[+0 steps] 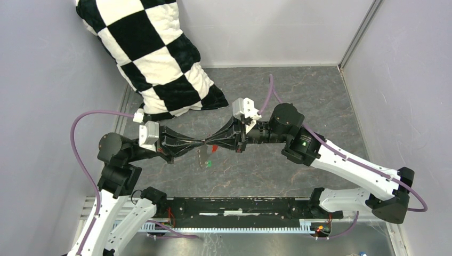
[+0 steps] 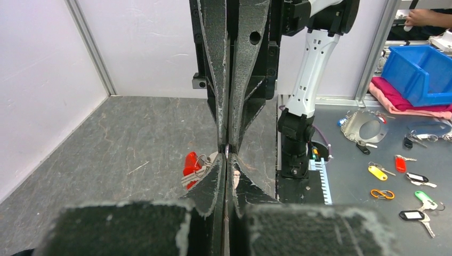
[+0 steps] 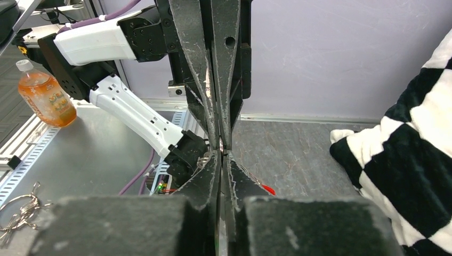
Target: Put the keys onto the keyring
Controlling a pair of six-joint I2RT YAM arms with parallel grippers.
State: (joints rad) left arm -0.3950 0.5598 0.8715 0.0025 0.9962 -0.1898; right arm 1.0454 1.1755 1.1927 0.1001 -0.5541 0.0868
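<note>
My left gripper (image 1: 200,144) and right gripper (image 1: 211,144) meet tip to tip above the floor, both shut. A sliver of bright metal from the keyring (image 1: 206,145) shows pinched between the meeting tips. Silver keys (image 1: 201,157) hang below the tips, with the bright-green tag (image 1: 209,164) under them and a red piece (image 1: 214,148) beside them. In the left wrist view my gripper (image 2: 226,153) is shut, with a red piece (image 2: 190,163), a small ring and silver blades just left of it. In the right wrist view my gripper (image 3: 221,153) is shut, and a red tip (image 3: 269,190) hangs on a thin chain.
A black-and-white checkered pillow (image 1: 154,58) leans in the far left corner, close behind the grippers. Grey walls close three sides. The black base rail (image 1: 240,209) runs along the near edge. Off the table are a blue bin (image 2: 424,72), spare key tags (image 2: 397,181) and a bottle (image 3: 45,98).
</note>
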